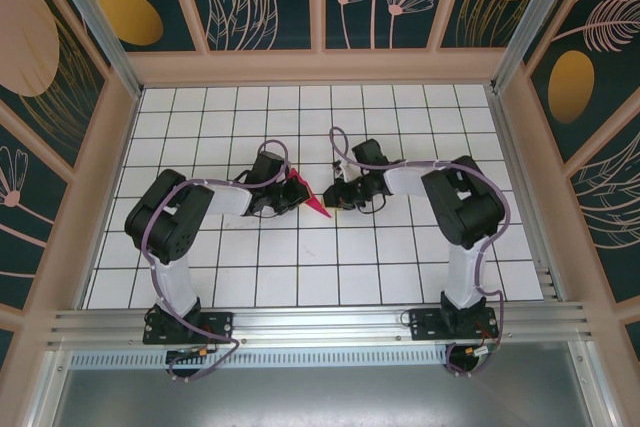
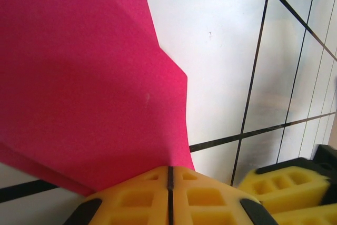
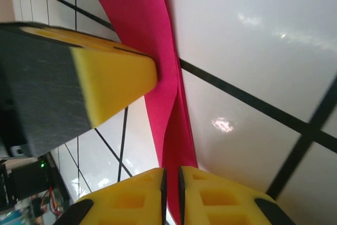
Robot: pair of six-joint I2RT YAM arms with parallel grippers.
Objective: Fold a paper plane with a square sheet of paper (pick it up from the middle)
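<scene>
Bright, even light comes from overhead in the top external view. The white table is uniformly lit, with only short, soft shadows beneath the arms, and the picture is sharp, its straight rails bowing slightly toward the edges. In the left wrist view the folded pink paper sits very close, saturated and soft-edged, while the tiles behind it wash out to near white. In the right wrist view small glints of glare lie on the glossy tiles, and the nearest foreground is out of focus.
</scene>
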